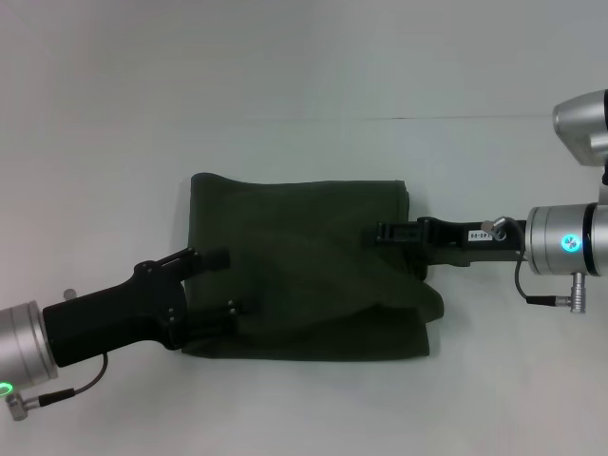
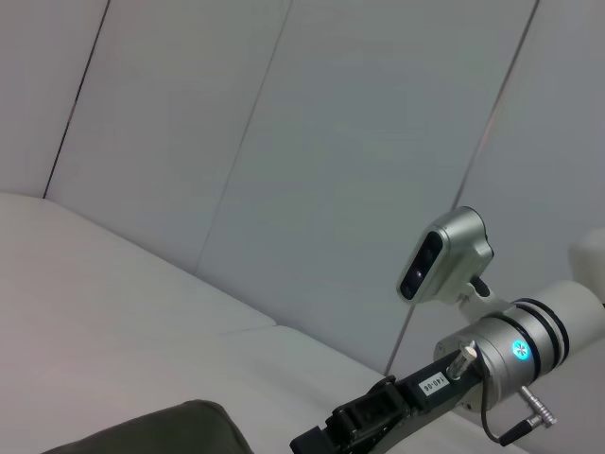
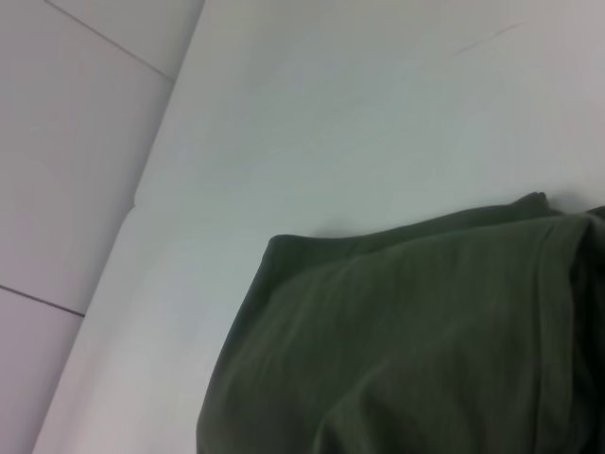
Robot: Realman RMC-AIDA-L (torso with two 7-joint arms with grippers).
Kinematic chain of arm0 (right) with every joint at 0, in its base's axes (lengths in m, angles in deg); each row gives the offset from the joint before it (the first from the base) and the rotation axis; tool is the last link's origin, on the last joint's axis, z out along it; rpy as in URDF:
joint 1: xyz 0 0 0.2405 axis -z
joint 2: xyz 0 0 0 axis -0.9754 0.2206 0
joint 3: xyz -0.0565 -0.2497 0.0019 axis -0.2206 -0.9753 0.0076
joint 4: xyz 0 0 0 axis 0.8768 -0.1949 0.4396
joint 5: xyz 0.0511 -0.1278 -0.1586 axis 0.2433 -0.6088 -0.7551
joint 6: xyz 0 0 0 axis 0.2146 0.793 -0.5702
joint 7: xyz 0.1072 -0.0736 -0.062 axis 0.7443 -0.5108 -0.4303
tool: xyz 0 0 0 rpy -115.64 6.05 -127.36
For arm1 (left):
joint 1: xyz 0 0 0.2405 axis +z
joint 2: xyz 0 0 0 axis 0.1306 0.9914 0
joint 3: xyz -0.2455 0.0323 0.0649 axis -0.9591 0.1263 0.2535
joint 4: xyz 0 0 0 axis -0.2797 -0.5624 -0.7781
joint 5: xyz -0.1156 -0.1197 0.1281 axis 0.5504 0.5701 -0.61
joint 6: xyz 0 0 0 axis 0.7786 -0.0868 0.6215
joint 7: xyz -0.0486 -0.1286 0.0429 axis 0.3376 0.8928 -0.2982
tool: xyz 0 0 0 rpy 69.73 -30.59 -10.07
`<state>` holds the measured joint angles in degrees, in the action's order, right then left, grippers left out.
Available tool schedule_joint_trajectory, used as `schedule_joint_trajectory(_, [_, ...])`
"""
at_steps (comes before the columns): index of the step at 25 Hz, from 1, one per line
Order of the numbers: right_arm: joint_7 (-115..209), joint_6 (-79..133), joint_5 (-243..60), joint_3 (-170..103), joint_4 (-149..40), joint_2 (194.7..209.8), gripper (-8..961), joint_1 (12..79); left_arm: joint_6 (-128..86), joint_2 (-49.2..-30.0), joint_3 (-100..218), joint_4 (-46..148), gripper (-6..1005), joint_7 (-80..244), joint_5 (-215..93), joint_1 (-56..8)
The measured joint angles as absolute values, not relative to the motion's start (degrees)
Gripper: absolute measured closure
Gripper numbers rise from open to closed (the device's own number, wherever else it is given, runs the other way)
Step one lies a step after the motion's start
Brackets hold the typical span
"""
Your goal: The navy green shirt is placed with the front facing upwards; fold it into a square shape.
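Head view: folded navy green shirt (image 1: 304,266) lies long side-to-side; both pincers' states unclear.

Table (image 1: 285,76): plain white, smooth surface; a thin dark seam line runs across it at the far side, and pale wall panels stand behind it.
On the table: the navy green shirt (image 1: 304,261), the only thing lying on it.
Shirt's lie: folded into a rough rectangle near the middle, plain green side up, edges uneven at the near right corner.
Rest of surface: bare white.
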<state>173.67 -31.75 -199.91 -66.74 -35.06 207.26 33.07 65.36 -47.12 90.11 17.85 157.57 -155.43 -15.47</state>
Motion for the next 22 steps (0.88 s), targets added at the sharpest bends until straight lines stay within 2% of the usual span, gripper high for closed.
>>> schedule_joint_trajectory(12, [173.49,-29.92,-200.07,-66.86,-35.61,207.27,94,34.59,65.17,-47.11,90.11,18.45,91,157.44,-155.43,-15.70])
schedule_joint_trajectory(22, [172.51,-29.49,-200.01,-66.86,-35.64,208.22,112,34.41,65.19,-47.11,90.11,18.46,92,157.43,-155.43,-15.70])
